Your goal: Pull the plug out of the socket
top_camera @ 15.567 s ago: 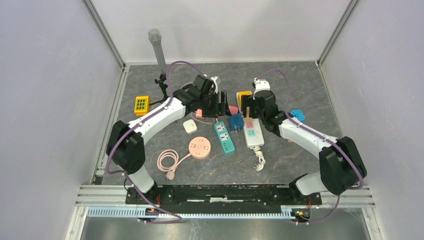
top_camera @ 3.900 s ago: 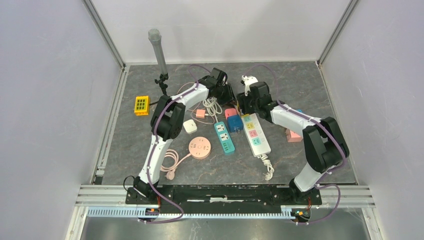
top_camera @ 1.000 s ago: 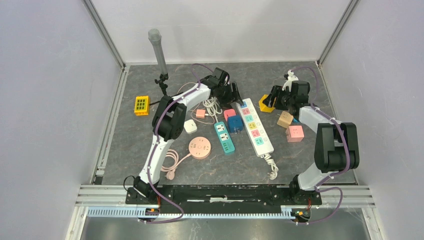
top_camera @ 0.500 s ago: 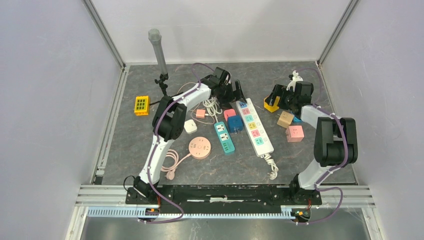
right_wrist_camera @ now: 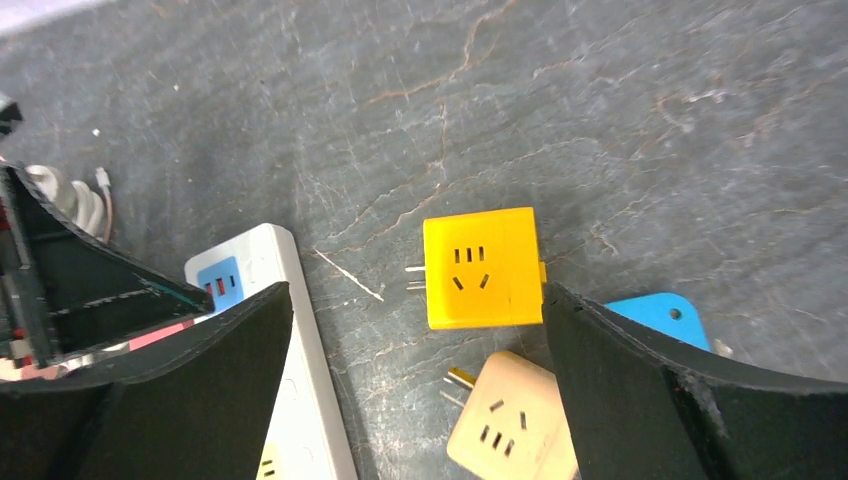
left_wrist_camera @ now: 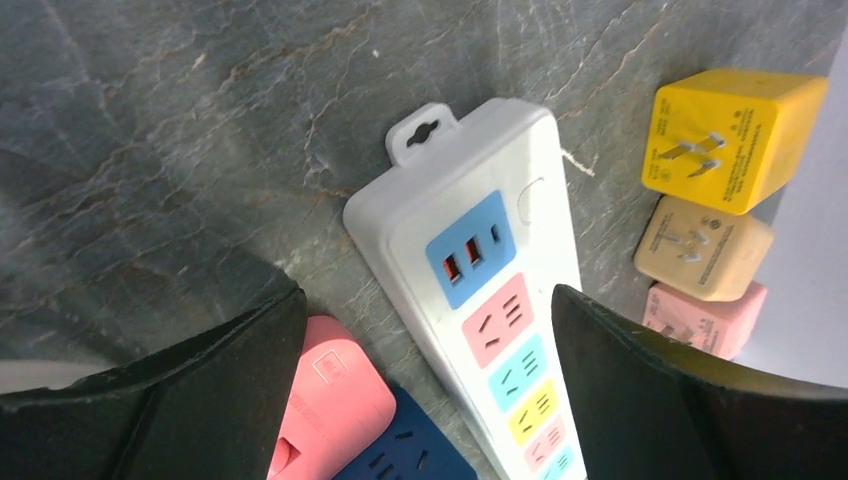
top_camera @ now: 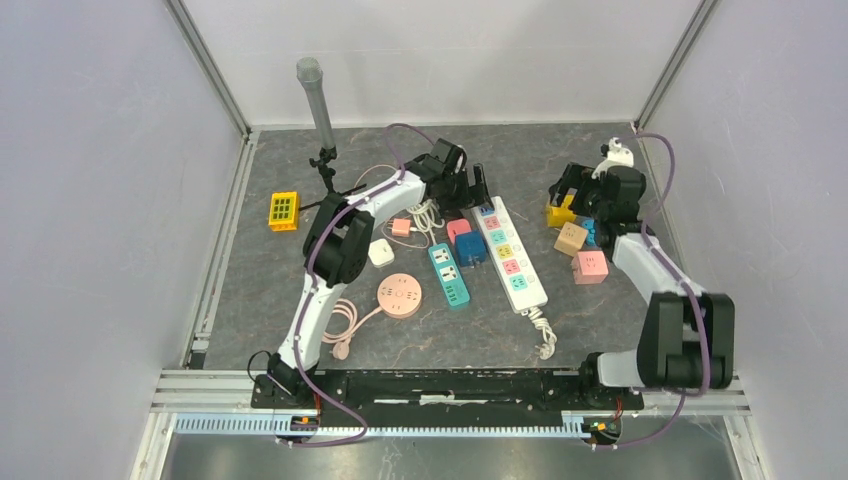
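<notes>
fingers (left_wrist_camera: 190, 385) of the left gripper (left_wrist_camera: 428, 300) stand spread wide, clamping nothing; beneath them lies the top end of the white strip (left_wrist_camera: 490, 300), its hang tab toward the top of the left wrist view; fingers (right_wrist_camera: 640, 390) of the right gripper (right_wrist_camera: 415, 290) are spread just as wide and hold nothing either; the yellow plug (right_wrist_camera: 480, 268) lies in the middle of the right wrist view, between those fingers but touching neither, flat on the grey table (right_wrist_camera: 600, 120); its two prongs point left toward the strip, with a bare gap of table between prongs and strip, so the plug is out of the strip; a tan cube (right_wrist_camera: 510, 425) lies just below the plug, prongs also to the left, and a blue piece (right_wrist_camera: 660, 315) shows just right of it, partly behind the right finger; in the top view the left gripper sits at upper centre over the far end of the strip, which runs slantwise down to the lower right; the right gripper sits at upper right, over the plug; a pink cube (top_camera: 590, 266) lies below the tan one; left of the strip lie a pink adapter (top_camera: 460, 228), a navy adapter (top_camera: 470, 247) and a teal strip (top_camera: 449, 275); a round socket (top_camera: 400, 296), pink, sits at lower left of these
</notes>
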`<state>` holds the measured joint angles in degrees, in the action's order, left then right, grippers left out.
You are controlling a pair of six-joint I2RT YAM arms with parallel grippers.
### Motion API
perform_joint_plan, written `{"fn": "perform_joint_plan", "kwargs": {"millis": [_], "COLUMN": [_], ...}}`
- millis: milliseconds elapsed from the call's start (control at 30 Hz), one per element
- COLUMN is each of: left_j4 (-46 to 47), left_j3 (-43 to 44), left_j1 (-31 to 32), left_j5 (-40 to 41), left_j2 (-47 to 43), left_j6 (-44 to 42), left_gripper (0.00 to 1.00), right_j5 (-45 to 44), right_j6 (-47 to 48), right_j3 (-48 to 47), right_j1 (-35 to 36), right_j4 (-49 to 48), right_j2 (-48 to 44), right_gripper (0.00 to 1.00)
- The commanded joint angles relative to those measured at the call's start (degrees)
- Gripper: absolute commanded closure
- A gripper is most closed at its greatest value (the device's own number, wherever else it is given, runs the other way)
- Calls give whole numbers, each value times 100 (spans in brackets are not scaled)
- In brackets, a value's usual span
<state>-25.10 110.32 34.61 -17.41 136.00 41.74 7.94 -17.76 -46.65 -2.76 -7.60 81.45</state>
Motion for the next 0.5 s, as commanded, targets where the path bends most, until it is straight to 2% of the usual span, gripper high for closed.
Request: {"fn": "perform_joint_plan", "kwargs": {"millis": [0,100,233,467], "left_j4": [-434,-641,-654,-1077], "left_j3": [-318,-217,-541,-1977], "left_j1": [4,2,64,468], "left_j5": [992,1435,1559,1874], "left_j2": [-286,-678,-1639,-3924], "left_j6": [-647,-972,-1243,-1409], "left_gripper": [0,0,0,0], "right_j5": [-383,-421,-536,-979], "right_j6": [-21,117,358,682], "right_j3": [407,753,988,866], "right_j1": [-14,-14,-14,-14], "right_j4": [-61,265,973,2554], "right_j2": [-952,-1637,-2677,-4116], "right_gripper": [2,2,2,2]}}
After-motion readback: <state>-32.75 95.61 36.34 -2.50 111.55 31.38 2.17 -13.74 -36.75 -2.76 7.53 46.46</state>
